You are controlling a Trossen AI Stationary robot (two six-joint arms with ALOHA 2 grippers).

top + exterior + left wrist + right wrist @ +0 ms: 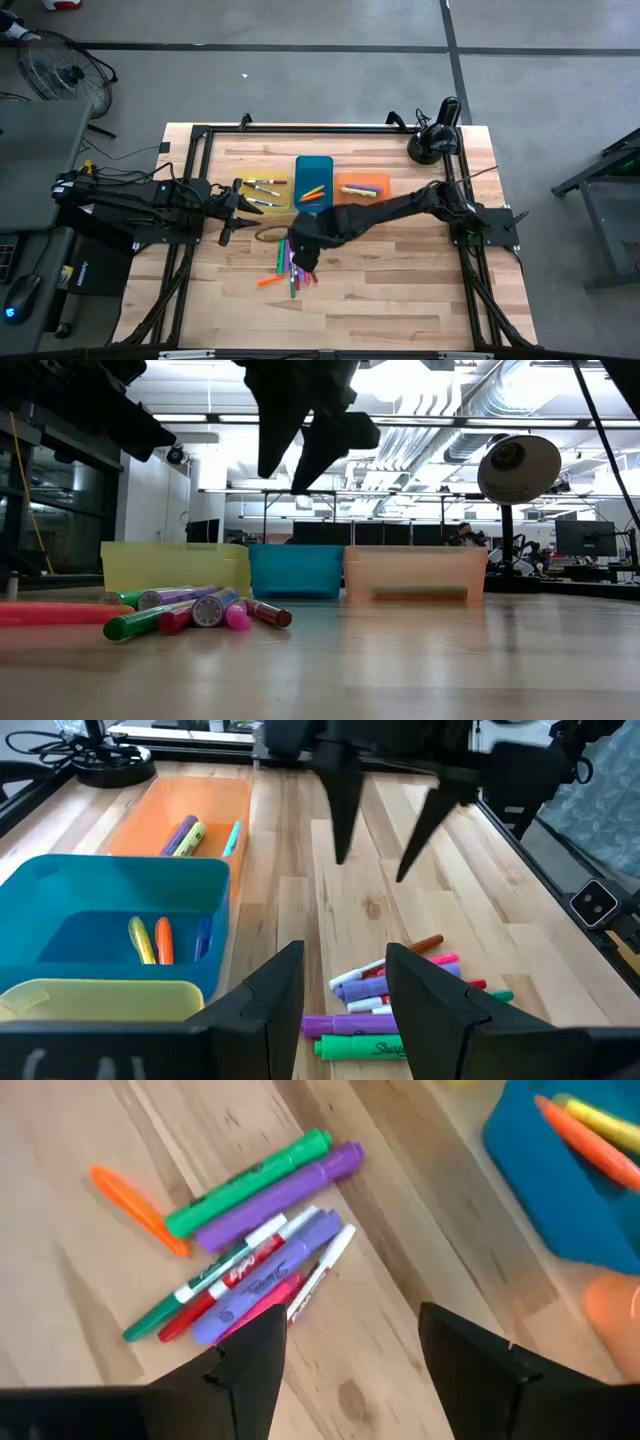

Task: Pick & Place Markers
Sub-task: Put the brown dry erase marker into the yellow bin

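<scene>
A loose heap of markers (pixel 292 270) in green, purple, red, pink and blue lies flat on the wooden table, with one orange marker (pixel 135 1205) a little apart. My right gripper (pixel 300 258) hangs over the heap, fingers pointing steeply down, open and with nothing between them. The left wrist view shows it (pixel 380 850) well above the heap (pixel 390 1005). In the right wrist view the markers (pixel 250 1250) lie just beyond its fingertips. My left gripper (pixel 243 203) waits at the table's left, near the yellow tray, open and empty.
Three trays stand in a row beyond the heap: yellow (pixel 268 178), blue (pixel 313 162) and orange (pixel 362 178), each holding a few markers. A black desk lamp (pixel 435 140) stands at the far right corner. Bare wood lies toward the near edge.
</scene>
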